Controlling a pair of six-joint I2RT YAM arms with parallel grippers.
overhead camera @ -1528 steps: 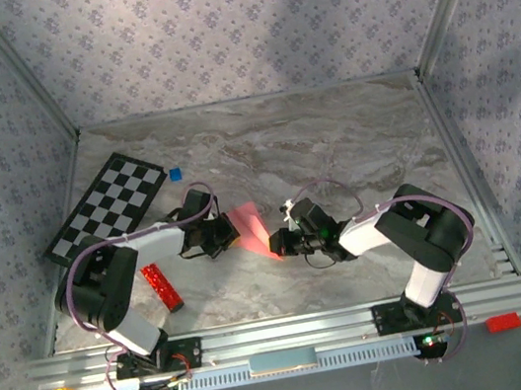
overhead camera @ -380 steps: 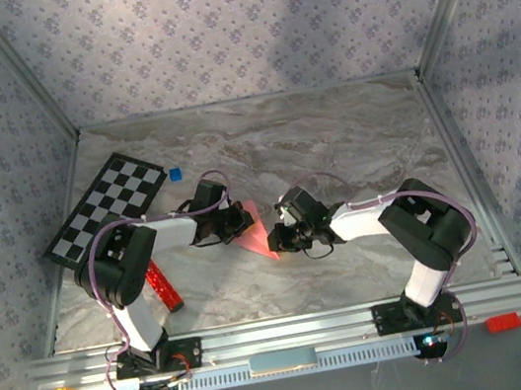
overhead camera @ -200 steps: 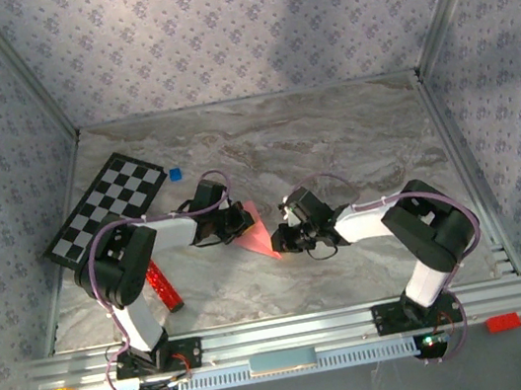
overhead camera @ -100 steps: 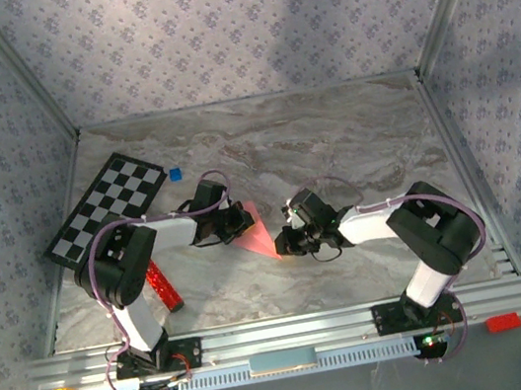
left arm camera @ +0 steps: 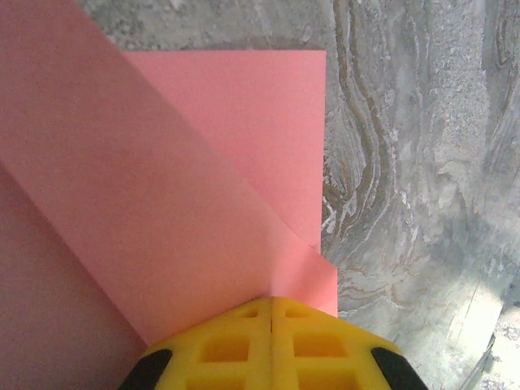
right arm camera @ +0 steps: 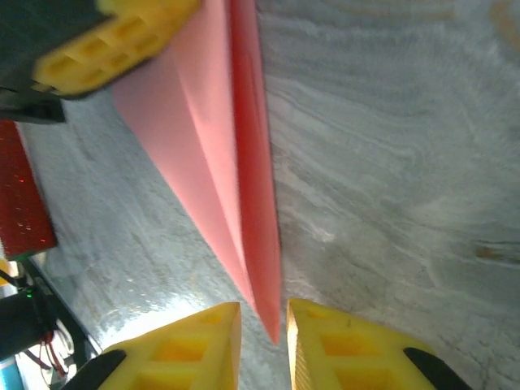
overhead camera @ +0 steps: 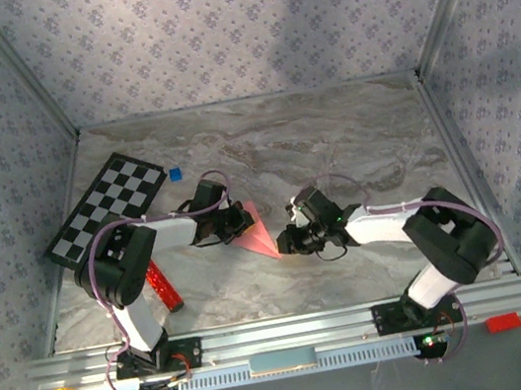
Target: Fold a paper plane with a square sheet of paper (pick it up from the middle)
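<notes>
Paper plane [overhead camera: 258, 232], a narrow pink dart, was clamped at its wide end in the closed left tool [overhead camera: 241, 223], whose yellow fingers [left arm camera: 244, 349] met flush on the folded layers. Its sharp tip sat in the slim gap of the right tool [right arm camera: 264, 317], the jaws slightly parted and not pressing it. It lay low over the marbled tabletop [overhead camera: 351, 140], between the two arms. A red glittery bar [overhead camera: 162, 286] lay off to the left, with the checkerboard [overhead camera: 106, 208] and a blue cube [overhead camera: 175, 174] beyond.
</notes>
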